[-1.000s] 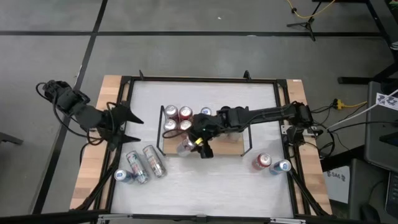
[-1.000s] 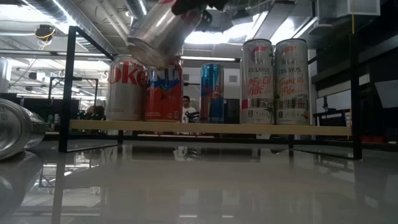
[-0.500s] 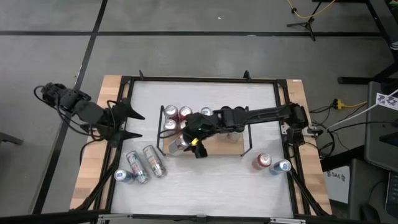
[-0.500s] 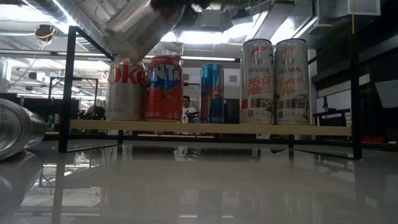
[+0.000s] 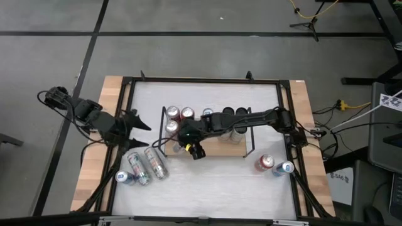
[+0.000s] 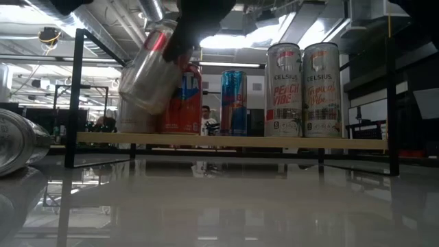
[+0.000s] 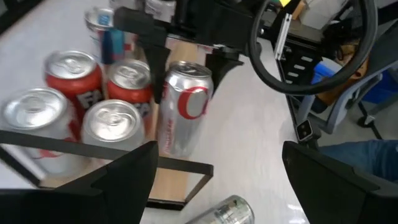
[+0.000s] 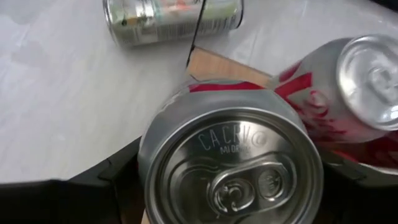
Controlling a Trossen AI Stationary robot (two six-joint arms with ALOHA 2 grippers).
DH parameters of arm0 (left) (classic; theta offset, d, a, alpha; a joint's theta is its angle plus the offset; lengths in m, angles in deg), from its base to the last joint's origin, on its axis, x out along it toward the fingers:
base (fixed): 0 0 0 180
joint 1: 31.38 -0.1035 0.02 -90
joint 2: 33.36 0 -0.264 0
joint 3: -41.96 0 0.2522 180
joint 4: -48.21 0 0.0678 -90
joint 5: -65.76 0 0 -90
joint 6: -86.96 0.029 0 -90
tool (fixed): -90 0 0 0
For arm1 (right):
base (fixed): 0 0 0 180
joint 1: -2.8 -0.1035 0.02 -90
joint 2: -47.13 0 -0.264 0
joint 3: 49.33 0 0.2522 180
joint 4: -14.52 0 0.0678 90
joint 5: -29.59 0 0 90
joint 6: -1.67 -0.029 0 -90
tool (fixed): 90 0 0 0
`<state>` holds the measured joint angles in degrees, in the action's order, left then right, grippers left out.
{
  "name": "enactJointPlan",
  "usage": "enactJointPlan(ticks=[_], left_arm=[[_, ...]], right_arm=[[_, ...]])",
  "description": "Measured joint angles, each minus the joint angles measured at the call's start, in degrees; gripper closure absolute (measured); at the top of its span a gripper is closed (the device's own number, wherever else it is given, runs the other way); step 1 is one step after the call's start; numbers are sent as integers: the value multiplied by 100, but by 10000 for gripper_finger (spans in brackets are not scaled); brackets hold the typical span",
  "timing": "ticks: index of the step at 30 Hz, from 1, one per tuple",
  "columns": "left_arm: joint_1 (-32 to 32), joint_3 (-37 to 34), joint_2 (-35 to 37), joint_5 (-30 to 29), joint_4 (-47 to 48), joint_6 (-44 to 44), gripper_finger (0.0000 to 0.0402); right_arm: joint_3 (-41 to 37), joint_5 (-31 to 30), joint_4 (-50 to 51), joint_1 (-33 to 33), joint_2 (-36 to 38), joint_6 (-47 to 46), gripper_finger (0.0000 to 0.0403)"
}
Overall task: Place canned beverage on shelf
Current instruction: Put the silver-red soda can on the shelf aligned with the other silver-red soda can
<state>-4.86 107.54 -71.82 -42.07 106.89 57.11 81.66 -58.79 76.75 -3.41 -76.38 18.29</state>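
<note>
My right gripper (image 5: 188,143) reaches in from the table's right and is shut on a silver can with a red mark (image 7: 183,106). It holds the can tilted over the near left corner of the shelf (image 5: 223,148), a light-brown board with black end rails. On the shelf's left half stand red and silver cans (image 5: 179,119). A blue can (image 6: 233,103) and two tall cans (image 6: 302,89) stand farther right. My left gripper (image 7: 219,149) hovers open at the table's left, facing the shelf and touching nothing. My right gripper pinches the can's upper wall (image 7: 163,81), just below the rim, between its two fingers (image 7: 157,59), one on each side. The fingers slant down from above and from the table's right. The can (image 6: 147,75) hangs tilted, its bottom clear of the shelf board (image 6: 240,142).
Two cans (image 5: 147,164) lie on the white table near the left front, with a small blue one (image 5: 122,177) beside them. A red can (image 5: 265,163) and a blue can (image 5: 284,167) stand at the right front. Black frame bars edge the table.
My right gripper has carried the can toward the table's left edge and then down. The can has swung from a steep tilt to nearer upright and now hangs in front of the leftmost cans. My left gripper has sunk a little, still open.
</note>
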Motion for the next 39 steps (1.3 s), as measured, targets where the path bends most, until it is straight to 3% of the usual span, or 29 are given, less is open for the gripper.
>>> enactJointPlan(ticks=[11,31,39], left_arm=[[0,-566,-16,106,-833,0,66],[0,-580,-16,101,-858,2,66],[0,-580,-16,101,-857,2,66]], right_arm=[[-1,5,435,-9,-82,23,100],[8,5,723,-13,-185,17,99],[1,5,678,-13,-196,18,67]])
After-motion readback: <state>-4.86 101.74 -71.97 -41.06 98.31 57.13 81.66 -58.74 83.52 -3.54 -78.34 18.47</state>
